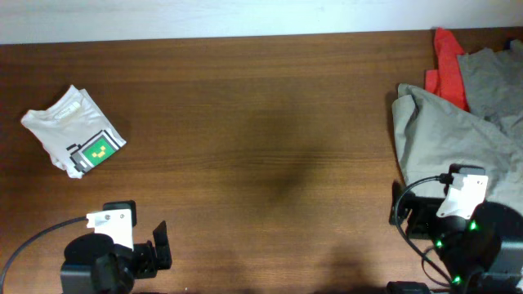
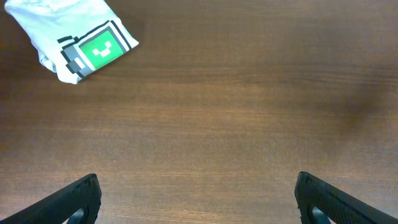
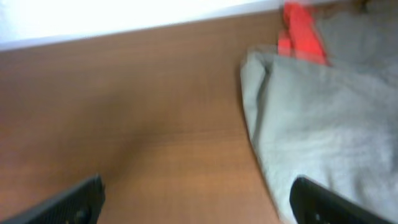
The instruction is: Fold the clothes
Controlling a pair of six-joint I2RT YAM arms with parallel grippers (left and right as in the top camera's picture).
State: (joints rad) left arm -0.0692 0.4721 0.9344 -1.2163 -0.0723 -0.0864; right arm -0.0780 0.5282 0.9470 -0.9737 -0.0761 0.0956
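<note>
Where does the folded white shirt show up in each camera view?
Overhead: the white shirt lies folded at the far left.
Left wrist: the white shirt is in the upper left corner, green print up.
Right wrist: not in it.
Shared landmark: the brown table shows in all three; the grey cloth links overhead and right wrist.

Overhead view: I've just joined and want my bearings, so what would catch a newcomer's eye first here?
The folded white T-shirt with a green pixel print lies alone at the left of the brown wooden table. At the far right sprawls an unfolded heap of grey-green garments, with a bright red cloth poking out at its far side.
</note>
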